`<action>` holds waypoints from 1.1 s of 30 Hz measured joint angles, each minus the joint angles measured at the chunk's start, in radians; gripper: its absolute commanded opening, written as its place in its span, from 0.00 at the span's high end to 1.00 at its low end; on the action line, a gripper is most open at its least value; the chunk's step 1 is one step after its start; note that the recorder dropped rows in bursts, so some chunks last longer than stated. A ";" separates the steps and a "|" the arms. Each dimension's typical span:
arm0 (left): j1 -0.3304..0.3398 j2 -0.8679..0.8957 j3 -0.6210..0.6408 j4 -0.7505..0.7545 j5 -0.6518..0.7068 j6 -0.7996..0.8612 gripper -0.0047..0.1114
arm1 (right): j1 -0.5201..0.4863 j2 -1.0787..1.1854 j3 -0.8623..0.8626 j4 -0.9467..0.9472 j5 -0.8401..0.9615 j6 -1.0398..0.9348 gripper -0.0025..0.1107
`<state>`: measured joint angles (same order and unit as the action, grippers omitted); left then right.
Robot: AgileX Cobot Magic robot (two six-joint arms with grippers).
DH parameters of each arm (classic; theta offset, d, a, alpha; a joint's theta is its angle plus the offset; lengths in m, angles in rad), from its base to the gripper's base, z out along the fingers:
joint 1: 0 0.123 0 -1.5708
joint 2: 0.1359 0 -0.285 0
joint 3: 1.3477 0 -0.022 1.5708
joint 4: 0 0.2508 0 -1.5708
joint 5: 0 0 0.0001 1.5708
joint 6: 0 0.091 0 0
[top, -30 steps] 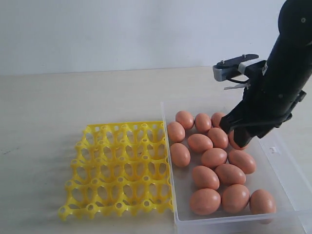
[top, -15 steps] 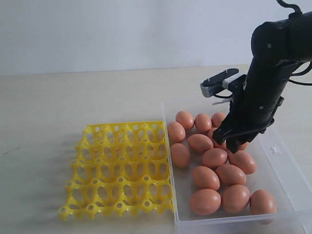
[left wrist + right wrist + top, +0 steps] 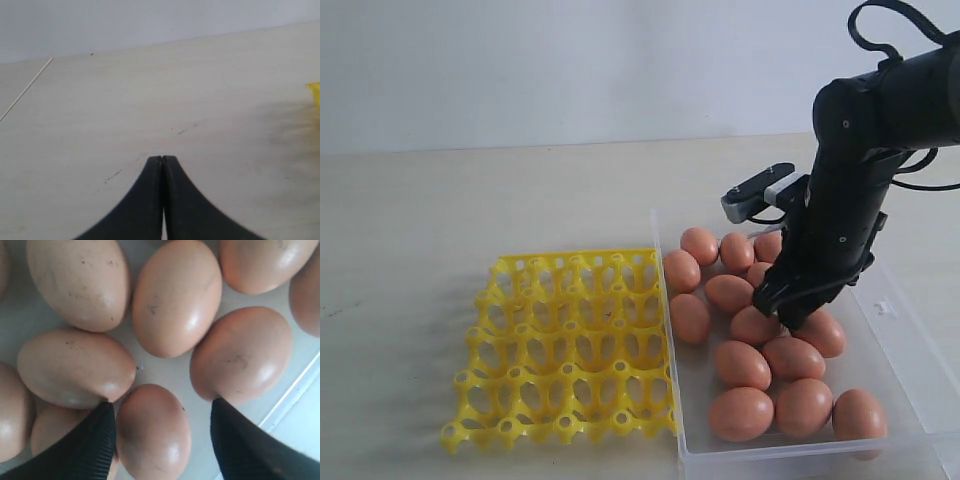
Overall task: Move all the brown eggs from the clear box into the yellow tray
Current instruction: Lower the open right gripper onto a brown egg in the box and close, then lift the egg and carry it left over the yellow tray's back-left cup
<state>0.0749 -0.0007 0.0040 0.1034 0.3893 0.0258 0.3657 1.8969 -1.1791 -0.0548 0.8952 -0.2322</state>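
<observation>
Hanging low inside the clear box (image 3: 905, 340), the right gripper (image 3: 788, 308) stands among the brown eggs (image 3: 741, 364), which crowd it on several sides. The yellow tray (image 3: 565, 345) lies well apart from it, beyond the box's wall. In the left wrist view, the left gripper (image 3: 162, 161), jaws pressed together, hangs over the table (image 3: 150, 100). In the right wrist view, spread fingers (image 3: 95, 445) straddle one egg (image 3: 152, 435), with neighbours close against both tips.
</observation>
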 measured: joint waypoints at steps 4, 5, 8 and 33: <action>0.000 0.000 0.000 0.000 0.000 0.000 0.96 | 0.020 0.020 0.000 -0.003 -0.003 -0.002 0.48; 0.000 0.000 0.000 0.000 0.000 0.000 0.96 | 0.024 0.027 0.000 -0.003 -0.003 -0.002 0.48; 0.000 0.000 0.000 0.000 0.000 0.000 0.96 | 0.038 0.039 0.000 -0.003 -0.003 -0.002 0.49; 0.000 0.000 0.000 0.000 0.000 0.000 0.96 | 0.109 -0.302 0.045 0.211 -0.442 0.067 0.98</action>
<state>0.0749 -0.0007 0.0040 0.1034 0.3893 0.0258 0.4746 1.5953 -1.1341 0.1561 0.4532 -0.1652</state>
